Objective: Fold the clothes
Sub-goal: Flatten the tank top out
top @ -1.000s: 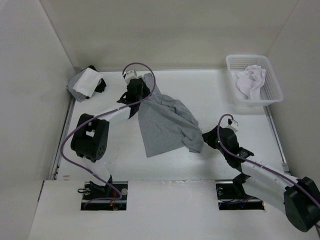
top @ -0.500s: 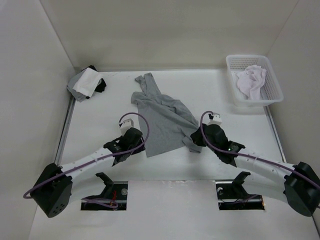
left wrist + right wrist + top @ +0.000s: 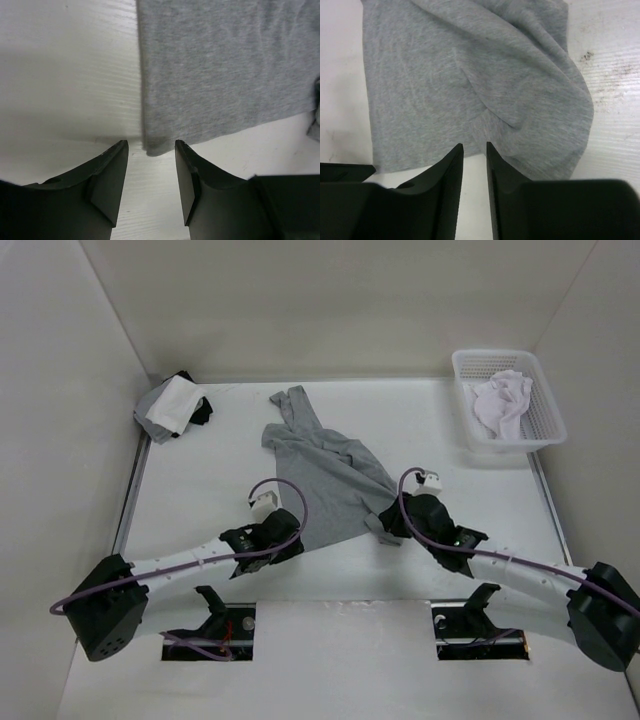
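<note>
The plain medium-grey short-sleeved fabric T-shirt (image 3: 322,485) lies rumpled on the white tabletop (image 3: 190,490). Its hem corner is just ahead of the left gripper (image 3: 150,150), whose jaws stand partly open and hold nothing. A bunched part of it lies just ahead of the right gripper (image 3: 473,147), whose jaws are narrowly apart and grip nothing. I judge that no fold is made; flattening and all the folding remain.

Plain grey T-shirt (image 3: 325,480), white table (image 3: 200,490), white basket (image 3: 495,353).
</note>
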